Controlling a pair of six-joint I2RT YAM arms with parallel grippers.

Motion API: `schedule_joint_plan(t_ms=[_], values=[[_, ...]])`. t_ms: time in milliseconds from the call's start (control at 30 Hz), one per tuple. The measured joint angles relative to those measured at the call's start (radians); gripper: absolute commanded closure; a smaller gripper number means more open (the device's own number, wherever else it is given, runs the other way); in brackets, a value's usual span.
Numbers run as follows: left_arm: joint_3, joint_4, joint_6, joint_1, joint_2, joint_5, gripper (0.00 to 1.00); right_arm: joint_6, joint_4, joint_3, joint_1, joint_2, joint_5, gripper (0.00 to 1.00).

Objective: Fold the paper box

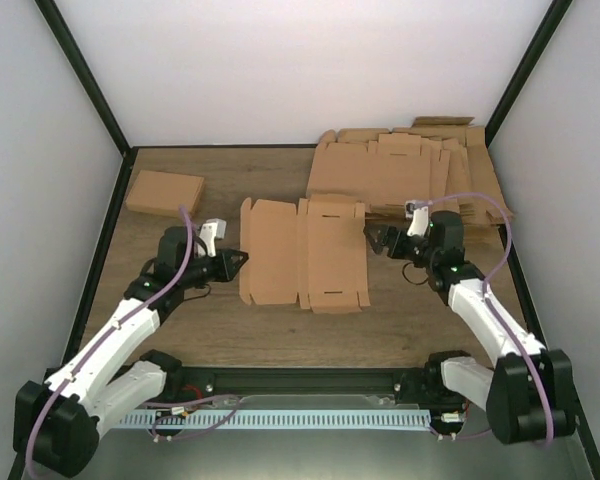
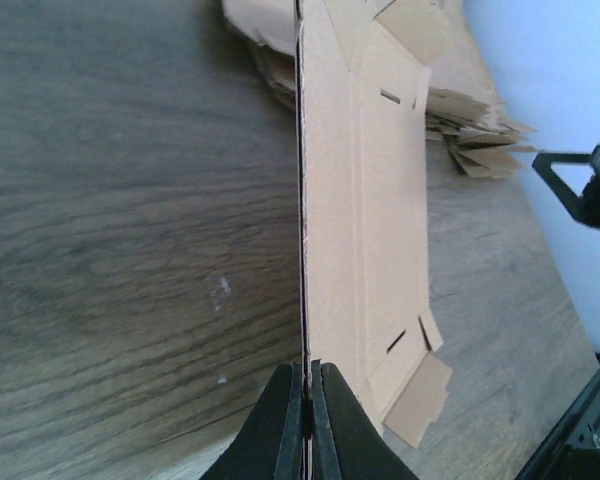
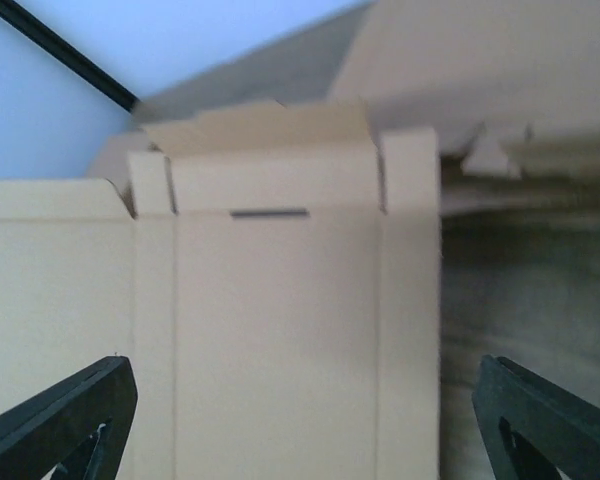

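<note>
The paper box (image 1: 300,252) is held up as a flat brown die-cut sheet over the middle of the table, with its slots and flaps showing. My left gripper (image 1: 242,260) is at the sheet's left edge. In the left wrist view that gripper (image 2: 308,385) is shut on the thin edge of the paper box (image 2: 365,200). My right gripper (image 1: 378,241) is at the sheet's right edge, apart from it. In the right wrist view it (image 3: 305,420) stands wide open, and the paper box (image 3: 280,330) fills the space between the two dark fingers (image 3: 70,420) with nothing gripped.
A thick pile of brown cardboard sheets (image 1: 410,175) sits at the back right, just behind the right arm. A small folded brown box (image 1: 165,192) rests at the back left. Black frame posts and white walls close in the table.
</note>
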Motion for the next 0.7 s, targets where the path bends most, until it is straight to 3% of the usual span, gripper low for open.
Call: schedule_joint_plan(t_ms=[300,500,700], values=[[0.122,-0.090,0.113,-0.085,-0.028,-0.058,0.96,0.001,0.081,0.004,0.000,-0.169,-0.011,0.03],[0.122,-0.136,0.198,-0.086,-0.053,-0.148,0.96,-0.026,0.137,-0.018,0.000,-0.087,-0.094,0.07],[0.122,-0.142,0.250,-0.086,-0.042,-0.183,0.96,-0.006,0.269,-0.190,0.000,0.012,-0.173,0.10]])
